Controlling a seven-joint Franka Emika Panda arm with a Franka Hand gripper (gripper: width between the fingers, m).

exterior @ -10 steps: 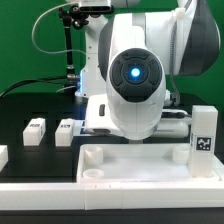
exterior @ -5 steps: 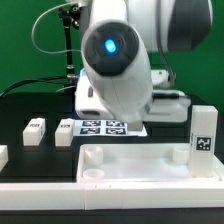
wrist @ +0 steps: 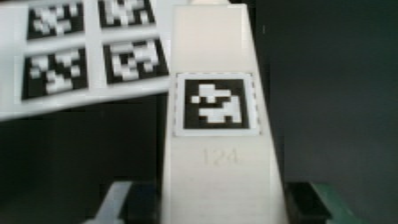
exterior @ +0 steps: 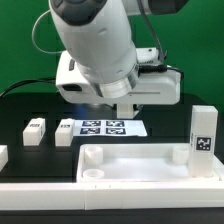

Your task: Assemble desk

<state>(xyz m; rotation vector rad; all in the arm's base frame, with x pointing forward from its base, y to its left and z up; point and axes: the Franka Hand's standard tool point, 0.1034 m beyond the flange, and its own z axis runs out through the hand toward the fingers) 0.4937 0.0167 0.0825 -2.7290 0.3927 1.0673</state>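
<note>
Plainly the claw point(wrist: 217, 202) is clamped on a leg point(wrist: 217, 110), long axis running straight out from the jaws; in the exterior view the tabletop point(exterior: 140, 166) lies at six o'clock of the arm point(exterior: 95, 45).

1. Wrist view: the held leg point(wrist: 217, 100) is sharp; the gripper point(wrist: 217, 205) shows only its fingers point(wrist: 125, 200), cut off at the picture's edge.
2. Exterior view: the arm point(exterior: 95, 45) leaves the gripper and the marker board point(exterior: 105, 127) in view.
3. The tabletop panel point(exterior: 130, 149) runs off the exterior view's right edge.

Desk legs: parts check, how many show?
4: two short white tagged legs lying at the exterior view's left, one upright at its right, one between the jaws; more possibly hidden.
</note>
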